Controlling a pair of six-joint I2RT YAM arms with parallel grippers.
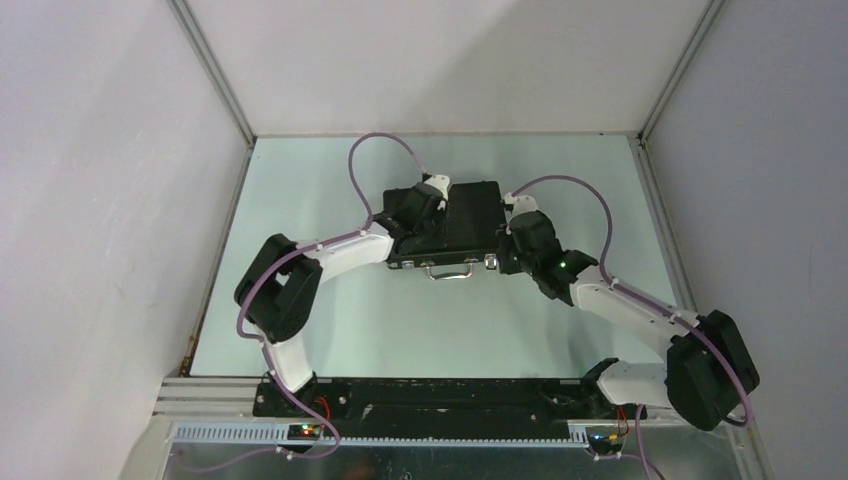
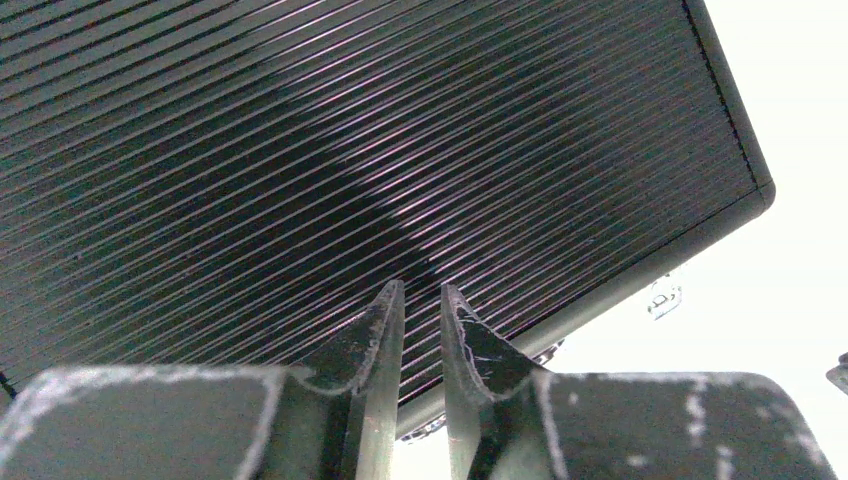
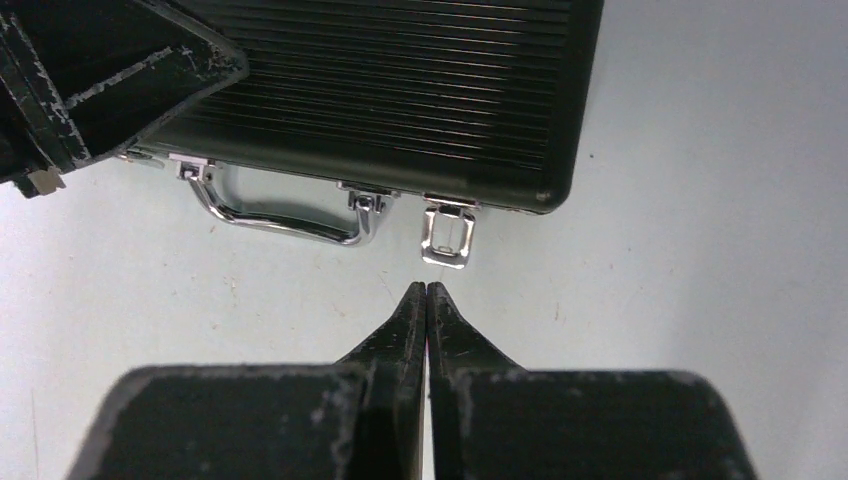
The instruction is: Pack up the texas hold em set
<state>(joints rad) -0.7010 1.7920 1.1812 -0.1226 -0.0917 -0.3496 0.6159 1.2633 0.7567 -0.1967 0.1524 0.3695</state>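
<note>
**Briefcase lying lid-down at mid-table, a claw at each end**

Briefcase (image 1: 465,225): black, rectangular, its top face covered in fine parallel ribs that catch the light as thin pale lines. Corners are rounded and a smooth, unribbed band runs along the edge. It lies flat on the pale table (image 1: 330,320), about the middle and toward the far side, with its front edge facing the arm bases and its lid down.

Fittings on the front edge: 1 bright metal handle (image 3: 280,215), a bowed bar on 2 mounts, lying out over the table surface. To the right of it sits 1 bright metal latch (image 3: 445,232), its hasp jutting out from the edge onto the table.

Left gripper (image 2: 422,290): over the left part of the ribbed lid. Its 2 fingers stand a narrow slot apart with nothing between them. Whether the tips touch the lid cannot be told.

Right gripper (image 3: 427,288): off the case's right front corner, tips pressed together and pinching nothing, pointing at the latch from just beside it, with bare table between.
</note>
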